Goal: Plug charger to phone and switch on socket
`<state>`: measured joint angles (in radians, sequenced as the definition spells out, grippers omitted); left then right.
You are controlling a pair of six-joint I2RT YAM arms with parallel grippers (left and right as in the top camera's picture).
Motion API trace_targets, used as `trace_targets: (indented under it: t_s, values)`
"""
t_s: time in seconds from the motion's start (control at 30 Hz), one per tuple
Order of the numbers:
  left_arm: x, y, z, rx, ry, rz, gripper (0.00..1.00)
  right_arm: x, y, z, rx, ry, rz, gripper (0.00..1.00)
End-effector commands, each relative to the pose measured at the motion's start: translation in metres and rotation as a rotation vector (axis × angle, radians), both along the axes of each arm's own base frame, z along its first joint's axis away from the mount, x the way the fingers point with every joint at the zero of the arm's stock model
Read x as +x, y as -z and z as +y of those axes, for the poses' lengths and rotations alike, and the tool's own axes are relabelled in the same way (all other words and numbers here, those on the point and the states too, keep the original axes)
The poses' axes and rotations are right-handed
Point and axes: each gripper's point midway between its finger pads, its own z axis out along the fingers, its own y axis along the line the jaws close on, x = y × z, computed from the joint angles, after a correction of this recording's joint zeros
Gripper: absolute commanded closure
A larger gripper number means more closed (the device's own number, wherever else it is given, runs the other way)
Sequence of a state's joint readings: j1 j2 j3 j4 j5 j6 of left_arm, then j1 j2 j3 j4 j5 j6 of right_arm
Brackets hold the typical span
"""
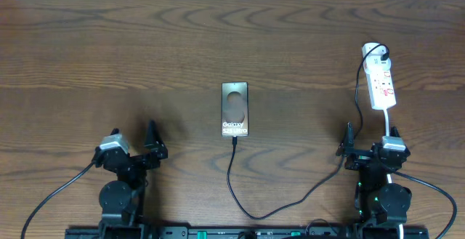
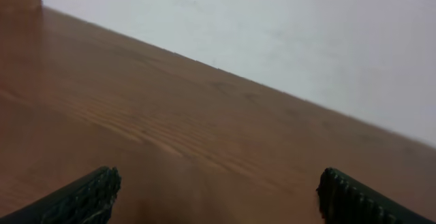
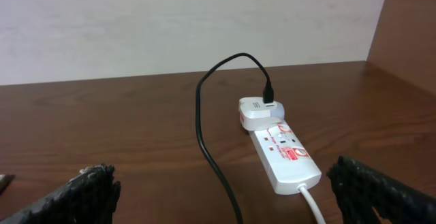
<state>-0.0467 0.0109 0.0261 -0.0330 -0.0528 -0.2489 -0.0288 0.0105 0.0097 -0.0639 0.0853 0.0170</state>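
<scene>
I find the phone (image 1: 235, 109), a dark slab with white "Galaxy" lettering, lying flat and face up, ahead and well to the left of my right pincer (image 1: 370, 143). The charger (image 1: 231, 173) is a thin black cable. Its tip meets the phone's near short edge. It then loops toward me, passes just left of that pincer and ends at a white plug (image 3: 261, 113) seated in the socket's far end. The socket (image 3: 286, 157), a white strip with red marks, lies flat directly ahead of that pincer. Its switch position is not legible.

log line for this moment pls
left gripper open, empty | right gripper open, empty | charger tip at phone near edge, other end at white plug on socket | socket on/off unclear
</scene>
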Motion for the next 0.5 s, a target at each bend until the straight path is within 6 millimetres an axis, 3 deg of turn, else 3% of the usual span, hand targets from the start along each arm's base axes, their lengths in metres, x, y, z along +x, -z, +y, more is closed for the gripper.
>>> trace_targets:
  t_s: [0.0,0.47]
  values:
    - [-0.0005,0.0181,-0.0110,0.163,0.096,0.055,0.05,-0.0001,0.0019,-0.0006,-0.011,0.001,0.004,0.01]
    - [-0.0004,0.0174,-0.0103,0.170,0.092,0.053,0.05,-0.0001,0.0019,-0.0006,-0.011,0.001,0.004,0.01]
